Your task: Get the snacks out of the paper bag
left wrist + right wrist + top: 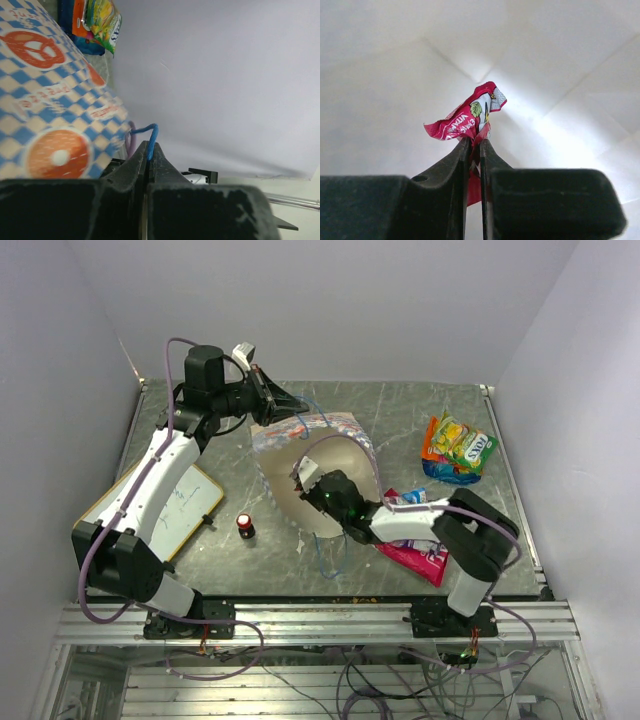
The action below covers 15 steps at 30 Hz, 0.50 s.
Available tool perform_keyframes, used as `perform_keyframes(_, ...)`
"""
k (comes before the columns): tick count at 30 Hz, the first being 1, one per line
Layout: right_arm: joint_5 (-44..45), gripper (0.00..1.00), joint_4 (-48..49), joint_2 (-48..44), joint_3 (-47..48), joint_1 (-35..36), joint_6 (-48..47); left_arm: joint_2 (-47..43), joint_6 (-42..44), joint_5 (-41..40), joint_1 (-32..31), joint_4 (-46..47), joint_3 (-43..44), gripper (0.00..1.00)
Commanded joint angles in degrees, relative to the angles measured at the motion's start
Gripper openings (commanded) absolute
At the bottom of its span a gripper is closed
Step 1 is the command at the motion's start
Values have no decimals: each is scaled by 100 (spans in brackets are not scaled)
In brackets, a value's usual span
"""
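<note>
My left gripper (149, 150) clamps one blue cord handle (151, 132) of the one paper bag (55, 100). My right gripper (475, 143) pinches one red snack packet (465, 119) inside it

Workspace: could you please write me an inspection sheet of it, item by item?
Surface: dark marbled table, with a metal rail at its near edge.
Job's things: paper bag lying on its side; snack pile at far right; pink packet under the right arm; red packet inside the bag.
Clutter: whiteboard at left; small bottle beside it.
Grippers: left gripper shut on the bag's blue cord handle; right gripper shut on the red packet.
Cables: purple cables along both arms; loose wires below the table.
Surroundings: plain pale walls; nothing else seen.
</note>
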Motion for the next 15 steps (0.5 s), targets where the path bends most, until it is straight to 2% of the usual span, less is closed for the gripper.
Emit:
perform_keyframes(1, -28, 5, -485, -868, -415, 252, 153, -251, -217, -1, -15, 553, -182, 7)
perform_keyframes(5, -174, 0, -1125, -1808, -766, 347, 101, -253, -496, 68, -15, 971, -371, 7)
perform_keyframes(9, -188, 0, -1707, -2796, -985, 361, -7, -189, -938, 75, -15, 1587, -440, 7)
perform_keyframes(15, -88, 0, -2586, -3943, -817, 370, -206, -36, -1388, -26, -101, 2034, -49, 7)
